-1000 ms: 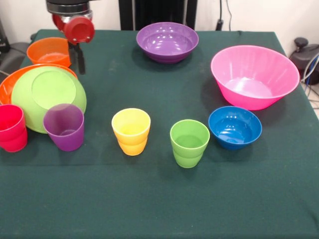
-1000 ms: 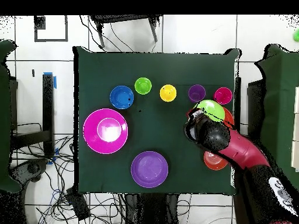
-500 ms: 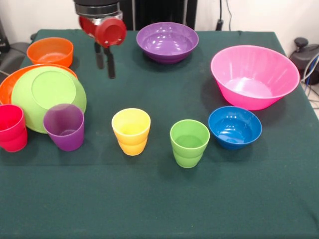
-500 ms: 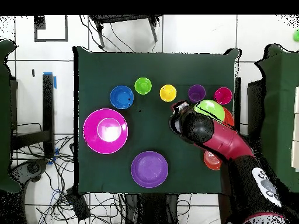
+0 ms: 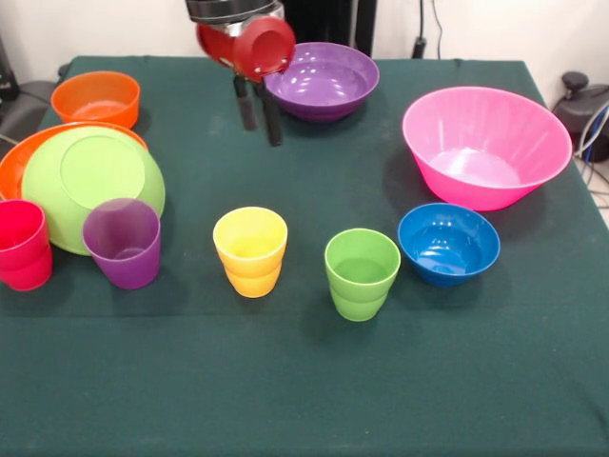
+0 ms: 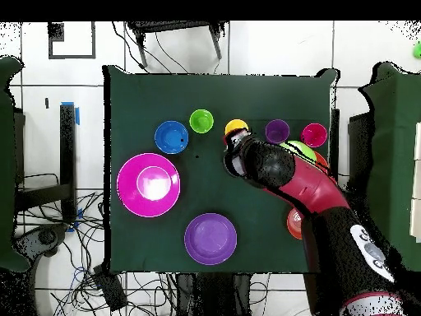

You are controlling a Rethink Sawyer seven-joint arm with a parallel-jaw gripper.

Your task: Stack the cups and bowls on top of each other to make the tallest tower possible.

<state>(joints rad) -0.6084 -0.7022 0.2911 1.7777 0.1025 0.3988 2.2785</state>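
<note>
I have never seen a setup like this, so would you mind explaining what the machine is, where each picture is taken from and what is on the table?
The red and black machine is a robot arm; its gripper hangs open above the green table, holding nothing. One picture is taken from across the table, the other from straight above.

In the front view, four cups stand upright in a row: red cup, purple cup, yellow cup, green cup. Standing open side up are the pink bowl, the purple bowl, the blue bowl and the small orange bowl. The lime green bowl rests upside down on the large orange bowl.
</note>
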